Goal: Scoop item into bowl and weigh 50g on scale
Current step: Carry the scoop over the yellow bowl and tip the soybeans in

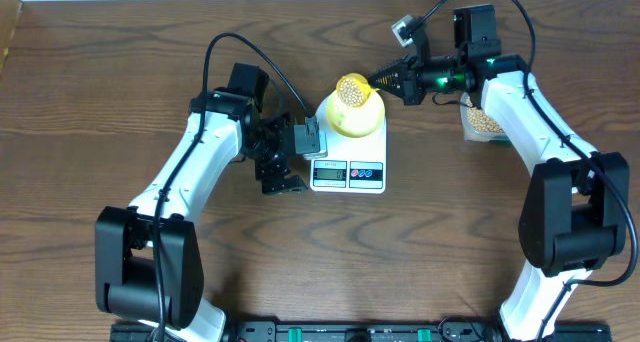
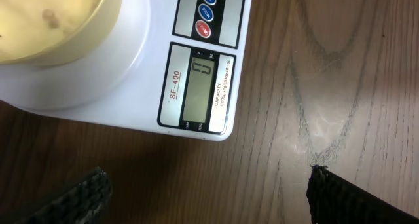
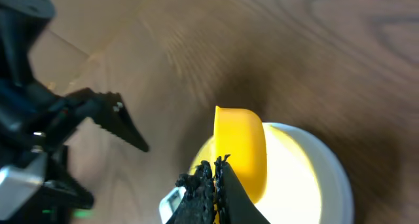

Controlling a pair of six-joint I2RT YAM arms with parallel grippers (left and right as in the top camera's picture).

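From overhead we see the right gripper (image 1: 395, 80) clamped tight on the yellow scoop (image 1: 373, 81), heaped with beans (image 1: 351, 88) above the bowl (image 1: 357, 122) on the scale (image 1: 347, 162), and the left gripper (image 1: 283, 169) spread wide and empty just left of it. Only our left wrist view gives the display (image 2: 198, 88), its digit hard to read; the right wrist view shows the scoop above the bowl, and the container (image 1: 481, 122) sits half hidden under the right arm (image 1: 530, 112)
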